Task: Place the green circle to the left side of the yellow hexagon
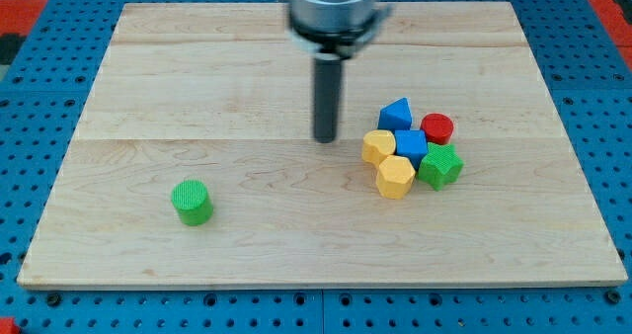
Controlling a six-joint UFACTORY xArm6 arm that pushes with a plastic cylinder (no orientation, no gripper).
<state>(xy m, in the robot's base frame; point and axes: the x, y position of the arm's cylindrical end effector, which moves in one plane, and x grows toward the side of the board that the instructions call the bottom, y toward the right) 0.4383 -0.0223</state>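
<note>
Camera view, the only one we had: our end effector was a straight dark rod with no jaws to spread or close, so it held nothing, and my tip (325, 138) rested on the pale wooden desk (197, 87) near the middle, just to the view's left of a cluster of blocks. The small green ribbed plastic circle (192, 202) sat alone toward the view's bottom left, well apart from both the tip and the cluster.

The cluster held a yellow plastic hexagon (395, 176) at its lower edge, a second yellow block (377, 146) of less certain shape touching it above, a blue triangular block (396, 114), a blue block (410, 143), a red cylinder (437, 128) and a green star-like block (440, 165).

We judged the push had not yet begun. To do it well, we needed to bring the tip round to the far left of the green circle, below its centre line, then push rightward and slightly upward in a steady line. We thought off-centre contact would let the round block roll aside. We also judged it wise to stop short, leaving the circle beside the hexagon without disturbing the cluster.
</note>
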